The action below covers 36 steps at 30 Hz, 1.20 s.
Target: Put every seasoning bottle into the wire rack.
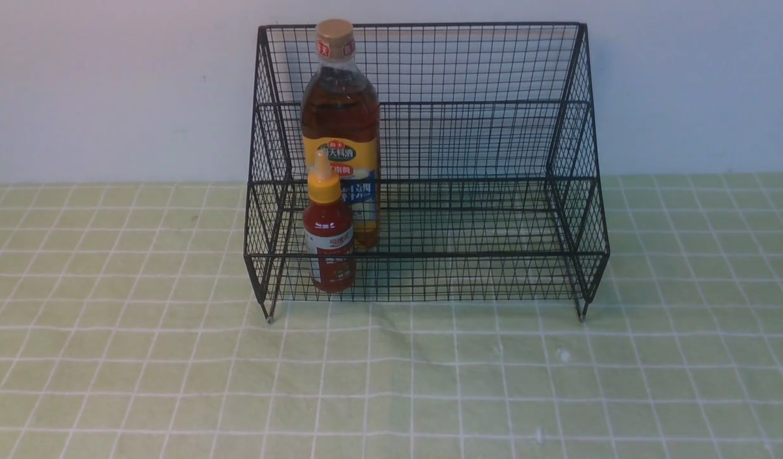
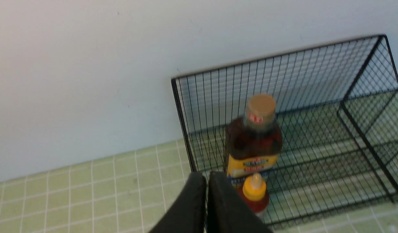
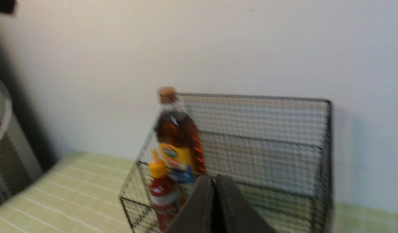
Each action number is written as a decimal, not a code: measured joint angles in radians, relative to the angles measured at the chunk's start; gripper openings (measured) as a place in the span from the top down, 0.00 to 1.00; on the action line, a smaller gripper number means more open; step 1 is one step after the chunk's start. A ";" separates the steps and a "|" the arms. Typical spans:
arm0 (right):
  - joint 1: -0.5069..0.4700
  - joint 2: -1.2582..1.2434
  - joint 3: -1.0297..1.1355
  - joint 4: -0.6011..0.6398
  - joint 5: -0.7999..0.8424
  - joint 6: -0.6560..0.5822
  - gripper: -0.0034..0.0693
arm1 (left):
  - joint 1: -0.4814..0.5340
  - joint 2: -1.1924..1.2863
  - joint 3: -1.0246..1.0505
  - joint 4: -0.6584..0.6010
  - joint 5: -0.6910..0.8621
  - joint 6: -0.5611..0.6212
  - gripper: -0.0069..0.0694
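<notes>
Left pincer (image 2: 207, 177), right pincer (image 3: 214, 179) closed, empty, red bottle (image 1: 329, 245) partly hiding tall bottle (image 1: 340, 108)

Left wrist view: the left gripper (image 2: 208, 179) was cropped by the frame edge, and the red sauce bottle (image 2: 255, 198) just beyond its fingertips was partly hidden. Right wrist view: blurred throughout, so the tall bottle (image 3: 177, 142) beyond the right gripper (image 3: 214, 180) bore an unreadable label.
</notes>
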 joint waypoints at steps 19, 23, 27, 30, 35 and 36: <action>0.000 0.000 0.017 -0.034 -0.184 0.000 0.97 | 0.000 -0.774 1.269 -0.109 -0.576 -0.097 0.92; 0.000 0.000 0.017 -0.035 -0.184 0.000 0.97 | 0.000 -0.872 1.394 -0.109 -0.761 -0.119 0.92; 0.000 0.000 0.017 -0.035 -0.184 0.000 0.97 | 0.000 -0.906 1.432 -0.109 -0.865 -0.120 0.92; 0.000 0.000 0.017 -0.035 -0.185 0.000 0.97 | 0.000 -0.907 1.433 -0.109 -0.900 -0.121 0.92; 0.000 0.000 0.017 -0.035 -0.185 0.000 0.97 | 0.000 -0.909 1.434 -0.109 -0.917 -0.121 0.92; 0.000 0.000 0.017 -0.035 -0.185 0.000 0.97 | 0.000 -0.909 1.434 -0.109 -0.917 -0.121 0.92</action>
